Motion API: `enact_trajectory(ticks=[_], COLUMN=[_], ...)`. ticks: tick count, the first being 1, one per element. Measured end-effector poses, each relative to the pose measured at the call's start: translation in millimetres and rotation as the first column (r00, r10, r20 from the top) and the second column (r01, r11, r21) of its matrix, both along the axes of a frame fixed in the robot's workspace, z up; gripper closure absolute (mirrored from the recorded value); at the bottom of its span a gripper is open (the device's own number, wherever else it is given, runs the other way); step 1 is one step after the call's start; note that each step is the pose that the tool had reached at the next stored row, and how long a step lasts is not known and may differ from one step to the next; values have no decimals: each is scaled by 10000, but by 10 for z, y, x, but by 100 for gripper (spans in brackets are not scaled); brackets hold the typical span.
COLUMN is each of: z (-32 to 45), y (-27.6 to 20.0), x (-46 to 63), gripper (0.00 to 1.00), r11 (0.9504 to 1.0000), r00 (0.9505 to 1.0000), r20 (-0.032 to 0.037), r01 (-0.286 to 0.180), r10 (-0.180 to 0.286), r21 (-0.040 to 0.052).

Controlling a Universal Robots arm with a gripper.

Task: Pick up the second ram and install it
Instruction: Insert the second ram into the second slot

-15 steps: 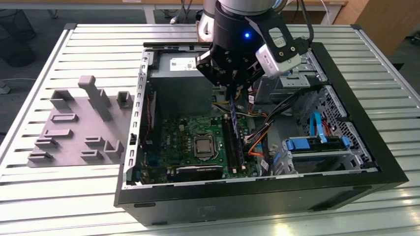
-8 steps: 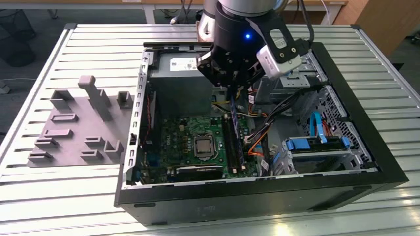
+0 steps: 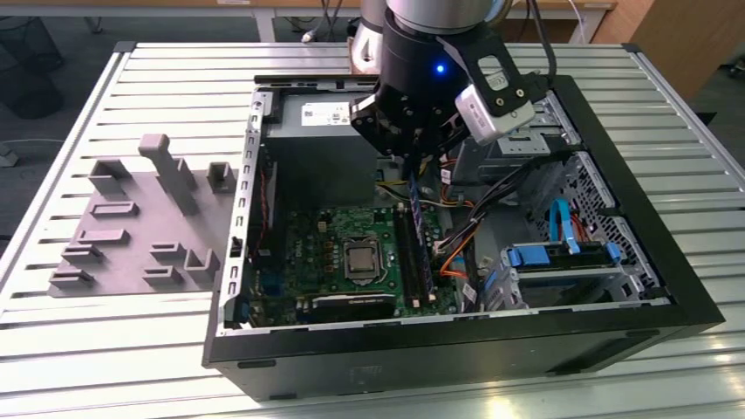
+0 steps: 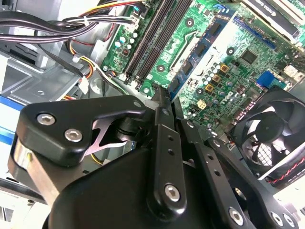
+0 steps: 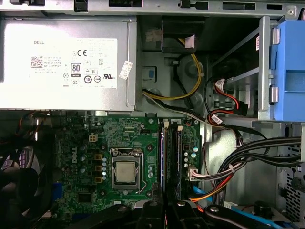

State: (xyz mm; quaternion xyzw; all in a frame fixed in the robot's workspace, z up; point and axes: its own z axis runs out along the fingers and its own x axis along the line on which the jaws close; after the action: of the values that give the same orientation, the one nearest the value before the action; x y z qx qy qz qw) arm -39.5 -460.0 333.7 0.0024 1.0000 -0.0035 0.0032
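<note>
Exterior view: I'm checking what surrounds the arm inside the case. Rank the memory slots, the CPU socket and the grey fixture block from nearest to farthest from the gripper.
1. Memory slots, directly under the gripper.
2. CPU socket, on the motherboard towards the exterior view's left.
3. Grey fixture block, outside the case on the table, far on the exterior view's left.

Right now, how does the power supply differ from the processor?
The power supply is a large grey box with a white label; the processor is a small square. The power supply sits against the case wall, the processor in a socket on the green motherboard. Both look metallic.
</note>
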Motion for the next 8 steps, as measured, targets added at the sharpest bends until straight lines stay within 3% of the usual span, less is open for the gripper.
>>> enact_trajectory(ticks=[8], z=[-3], y=[0], x=[5], gripper=[86], r11=[10000], r00=[10000], r20=[-1], r01=[-2], r10=[2], r21=[3])
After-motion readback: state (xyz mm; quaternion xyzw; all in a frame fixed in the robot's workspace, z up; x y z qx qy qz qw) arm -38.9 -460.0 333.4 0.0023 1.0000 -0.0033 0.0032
